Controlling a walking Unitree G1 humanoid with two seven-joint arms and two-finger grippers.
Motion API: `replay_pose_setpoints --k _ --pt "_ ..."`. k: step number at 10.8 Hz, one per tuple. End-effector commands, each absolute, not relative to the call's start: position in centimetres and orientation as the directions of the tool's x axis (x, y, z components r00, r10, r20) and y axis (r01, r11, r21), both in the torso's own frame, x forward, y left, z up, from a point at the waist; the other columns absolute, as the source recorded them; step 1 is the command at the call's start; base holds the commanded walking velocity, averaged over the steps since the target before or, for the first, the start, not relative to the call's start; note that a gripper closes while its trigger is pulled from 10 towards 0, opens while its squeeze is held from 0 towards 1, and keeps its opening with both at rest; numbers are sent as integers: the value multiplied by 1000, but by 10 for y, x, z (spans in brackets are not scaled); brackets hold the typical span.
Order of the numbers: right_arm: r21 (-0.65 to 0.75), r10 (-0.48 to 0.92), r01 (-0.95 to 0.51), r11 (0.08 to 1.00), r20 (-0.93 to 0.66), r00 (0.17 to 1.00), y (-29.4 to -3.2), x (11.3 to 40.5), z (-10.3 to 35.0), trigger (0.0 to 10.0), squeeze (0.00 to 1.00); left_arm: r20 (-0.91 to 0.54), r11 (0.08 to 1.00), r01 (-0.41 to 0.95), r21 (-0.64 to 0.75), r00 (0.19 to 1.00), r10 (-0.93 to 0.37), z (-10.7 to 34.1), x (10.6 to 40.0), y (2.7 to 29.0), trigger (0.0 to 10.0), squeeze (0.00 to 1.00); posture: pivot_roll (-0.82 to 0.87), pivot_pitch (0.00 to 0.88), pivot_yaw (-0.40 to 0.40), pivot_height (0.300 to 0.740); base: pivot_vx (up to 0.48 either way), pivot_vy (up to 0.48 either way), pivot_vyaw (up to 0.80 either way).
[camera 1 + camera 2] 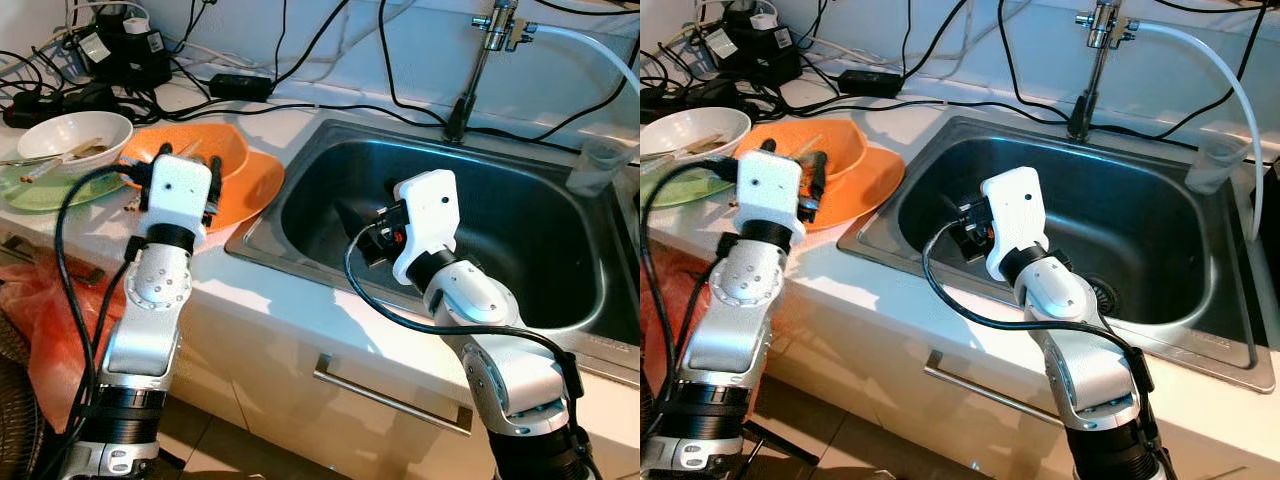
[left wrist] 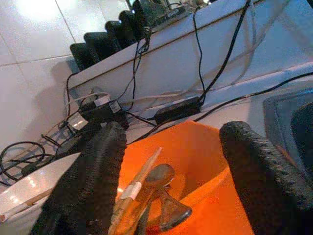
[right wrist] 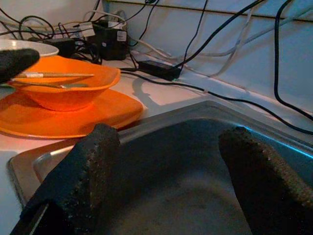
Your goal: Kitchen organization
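while left gripper [image 2: 171,166] jaws spread over orange bowl [image 2: 205,161], right gripper [image 3: 166,181] jaws spread above sink [image 1: 520,215]

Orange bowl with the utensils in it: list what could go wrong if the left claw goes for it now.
1. The orange bowl sits on an orange plate that reaches the sink edge; a push might slide both toward the basin.
2. The chopsticks and spoon lie loose in the bowl between the open left claw fingers; tilting could spill them.
3. Cables trail across the counter behind and could snag.
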State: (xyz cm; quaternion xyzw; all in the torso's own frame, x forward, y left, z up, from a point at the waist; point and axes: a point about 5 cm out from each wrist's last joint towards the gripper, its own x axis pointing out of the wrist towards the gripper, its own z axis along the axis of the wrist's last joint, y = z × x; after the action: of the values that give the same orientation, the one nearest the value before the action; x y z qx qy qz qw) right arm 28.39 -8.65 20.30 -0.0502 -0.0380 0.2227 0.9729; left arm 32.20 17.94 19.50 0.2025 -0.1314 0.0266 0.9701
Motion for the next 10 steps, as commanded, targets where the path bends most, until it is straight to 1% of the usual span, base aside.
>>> replay_pose_setpoints --k 1,5,6,7,10 --pt "-131 448 -436 890 74 891 -85 285 209 10000 0 269 906 -108 409 963 -7 194 323 179 10000 1000 -13 0 -5 740 0 0 0" --pt "-135 449 -437 889 73 891 -84 284 209 10000 0 249 892 -107 440 968 -7 186 324 181 10000 1000 -15 0 -2 740 0 0 0" --pt "-134 449 -438 889 73 890 -84 283 209 10000 0 242 887 -117 447 970 6 181 324 183 10000 671 -16 0 -5 740 0 0 0" --pt "-133 450 -438 889 73 890 -84 283 209 10000 0 234 891 -112 440 972 6 180 325 183 10000 0 -16 0 -5 740 0 0 0" --pt "-133 447 -436 890 70 892 -85 283 209 10000 0 211 892 -98 441 977 3 172 328 182 10000 0 -22 0 -3 740 0 0 0"
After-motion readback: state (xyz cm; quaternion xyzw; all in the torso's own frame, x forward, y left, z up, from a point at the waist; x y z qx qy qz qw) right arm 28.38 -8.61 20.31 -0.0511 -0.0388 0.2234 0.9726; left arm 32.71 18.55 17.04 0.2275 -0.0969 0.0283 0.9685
